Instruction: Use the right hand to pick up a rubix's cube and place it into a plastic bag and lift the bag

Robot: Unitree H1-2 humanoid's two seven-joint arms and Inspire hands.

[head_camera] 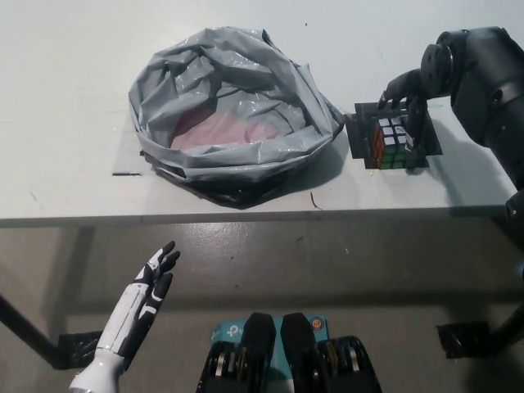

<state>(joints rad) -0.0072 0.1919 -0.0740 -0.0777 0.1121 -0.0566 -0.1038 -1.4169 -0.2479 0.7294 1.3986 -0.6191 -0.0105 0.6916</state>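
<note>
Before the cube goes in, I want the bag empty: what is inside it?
Inside the plastic bag, only a pinkish patch at the bottom shows. The folded grey rim hides the inner edges, so small items there cannot be ruled out.

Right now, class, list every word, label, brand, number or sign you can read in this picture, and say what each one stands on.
No text can be read with certainty.
Pale mark on the teal object at the bottom edge: too small and blurred to read.
Rubik's cube: coloured stickers only, no lettering.
Grey plastic bag: no print visible.

White left hand [147, 286] (black-accented), black right hand [403, 98].
</note>
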